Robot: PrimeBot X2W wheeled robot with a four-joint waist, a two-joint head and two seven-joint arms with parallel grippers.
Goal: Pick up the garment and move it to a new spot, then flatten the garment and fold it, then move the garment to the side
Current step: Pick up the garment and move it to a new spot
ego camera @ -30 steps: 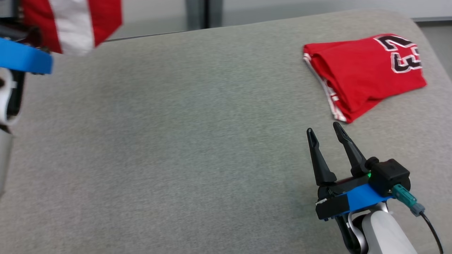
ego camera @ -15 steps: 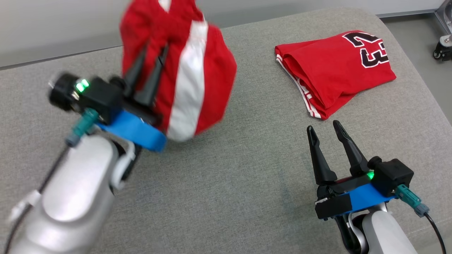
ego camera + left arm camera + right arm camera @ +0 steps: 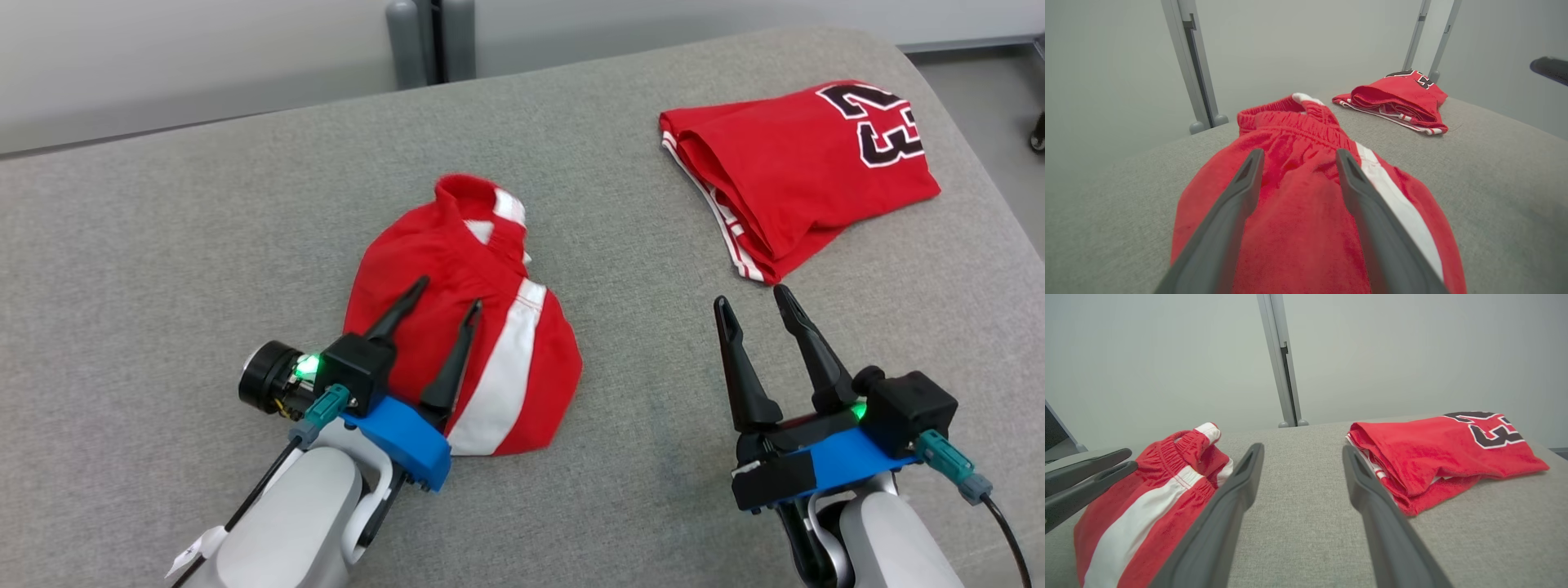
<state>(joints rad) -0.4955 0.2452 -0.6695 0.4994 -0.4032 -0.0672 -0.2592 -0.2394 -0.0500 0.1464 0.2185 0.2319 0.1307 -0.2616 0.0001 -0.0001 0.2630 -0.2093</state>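
The garment (image 3: 457,245) is a pair of red shorts with a white side stripe. It lies crumpled in the middle of the grey padded surface (image 3: 204,245). My left gripper (image 3: 449,292) hovers low over its near half, jaws apart and nothing pinched between them. The left wrist view shows the shorts (image 3: 1298,134) and their elastic waistband beyond the spread left gripper (image 3: 1299,153). My right gripper (image 3: 749,296) stands open over bare surface to the right of the shorts. From the right gripper (image 3: 1302,447), the shorts (image 3: 1167,473) lie at the left with the left gripper (image 3: 1131,458) beside them.
A folded red jersey (image 3: 808,163) with a black number lies at the back right, near the surface's rounded corner; it also shows as the jersey (image 3: 1396,94) and the jersey (image 3: 1437,449). A grey post (image 3: 429,41) stands behind the surface. Floor (image 3: 980,73) lies past the right edge.
The left gripper carried the hanging shorts from the upper left down to the middle of the surface and opened; the shorts now lie in a heap. The head camera shifted. The right gripper stayed put.
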